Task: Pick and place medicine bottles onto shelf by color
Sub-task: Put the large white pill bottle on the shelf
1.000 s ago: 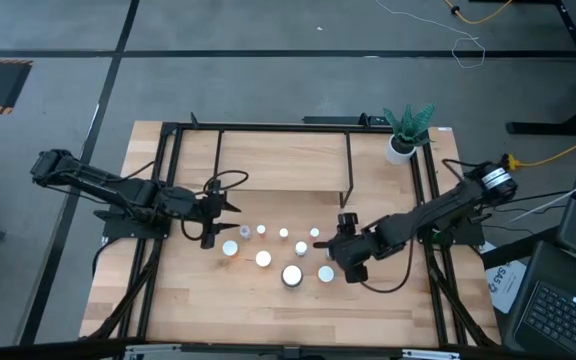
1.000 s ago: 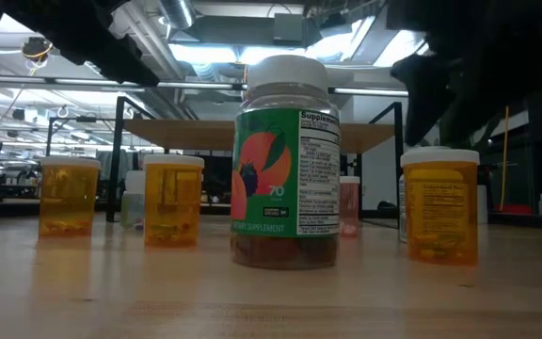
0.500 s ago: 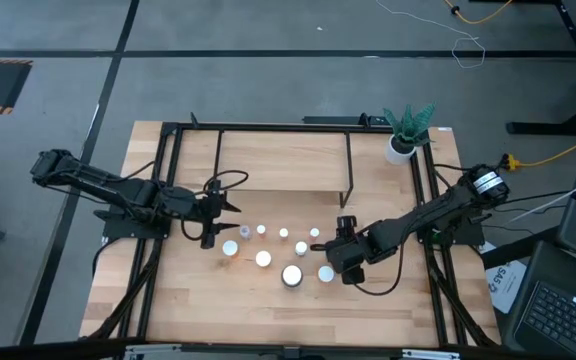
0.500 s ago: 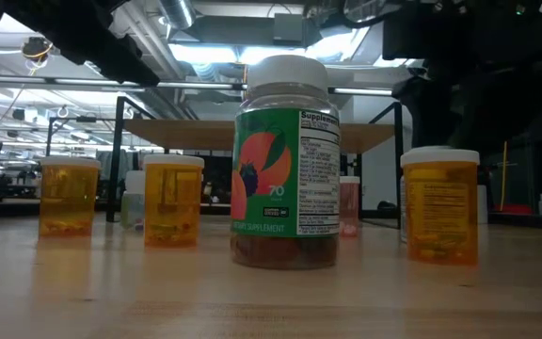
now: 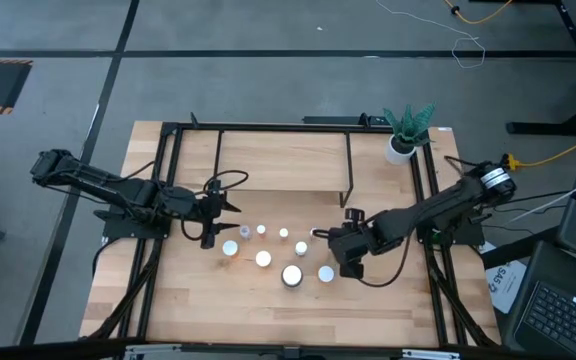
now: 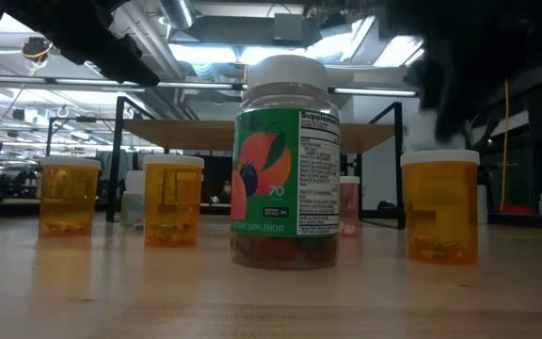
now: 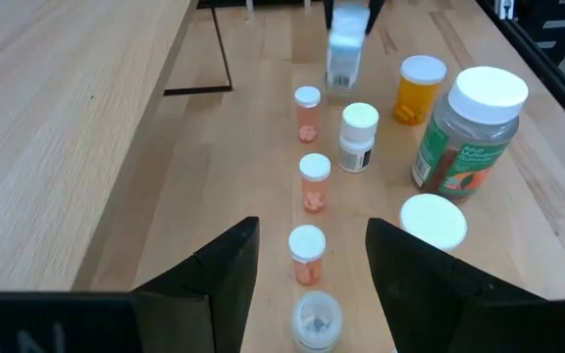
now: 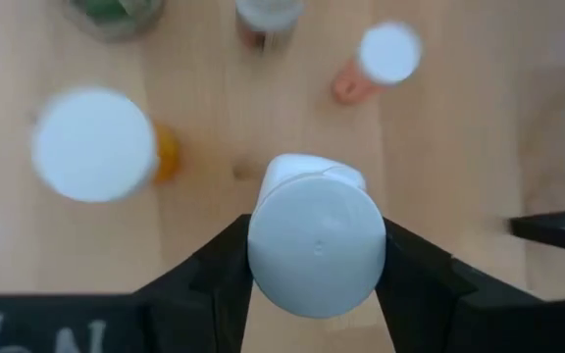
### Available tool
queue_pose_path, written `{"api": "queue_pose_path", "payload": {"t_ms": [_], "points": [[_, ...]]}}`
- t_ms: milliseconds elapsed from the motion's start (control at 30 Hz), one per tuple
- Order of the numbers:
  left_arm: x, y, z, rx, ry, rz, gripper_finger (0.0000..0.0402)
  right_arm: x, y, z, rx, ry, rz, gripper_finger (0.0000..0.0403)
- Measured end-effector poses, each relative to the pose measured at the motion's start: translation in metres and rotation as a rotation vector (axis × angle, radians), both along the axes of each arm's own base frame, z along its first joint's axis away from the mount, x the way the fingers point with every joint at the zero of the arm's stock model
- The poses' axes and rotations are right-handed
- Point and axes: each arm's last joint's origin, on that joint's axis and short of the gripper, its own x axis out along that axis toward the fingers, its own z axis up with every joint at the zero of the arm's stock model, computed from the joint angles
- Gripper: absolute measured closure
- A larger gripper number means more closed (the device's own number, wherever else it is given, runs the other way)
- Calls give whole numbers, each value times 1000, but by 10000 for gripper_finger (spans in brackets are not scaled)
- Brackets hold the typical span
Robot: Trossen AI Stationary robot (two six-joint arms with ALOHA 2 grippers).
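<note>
Several white-capped medicine bottles stand on the table in front of the shelf [image 5: 278, 165], among them an orange one [image 6: 440, 207] and a big green-labelled one [image 6: 285, 169]. My right gripper [image 5: 333, 243] is shut on a white bottle [image 8: 314, 245] above the right end of the group. The bottle shows blurred in the left wrist view [image 7: 346, 44]. My left gripper [image 7: 307, 265] is open and empty at the left end of the group [image 5: 220, 222], level with a row of small bottles [image 7: 314, 176]. My right gripper pinches the white bottle between its two fingers, at the sides of its capped top [image 8: 263, 257]. The fingers come from above, pointing down. The bottle stands upright in the hold, lifted clear of the table, cap toward the wrist camera.
A white pot with a green plant [image 5: 406, 135] stands at the far right corner. The shelf's black legs [image 5: 348, 190] stand just behind the bottles. Bare tabletop lies toward the near edge [image 5: 288, 315].
My right gripper has risen a little, over the right end of the group, with the white bottle. In the low view the label that showed at the orange bottle is gone.
</note>
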Motion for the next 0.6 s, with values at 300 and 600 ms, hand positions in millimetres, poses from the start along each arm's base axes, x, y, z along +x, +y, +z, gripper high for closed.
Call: {"api": "queue_pose_path", "payload": {"t_ms": [300,600], "points": [[0,0,0,-2,0,1,217,-2,-11,101,-189,-128,71,224],[0,0,0,-2,0,1,217,-3,-66,194,-491,-292,-35,225]]}}
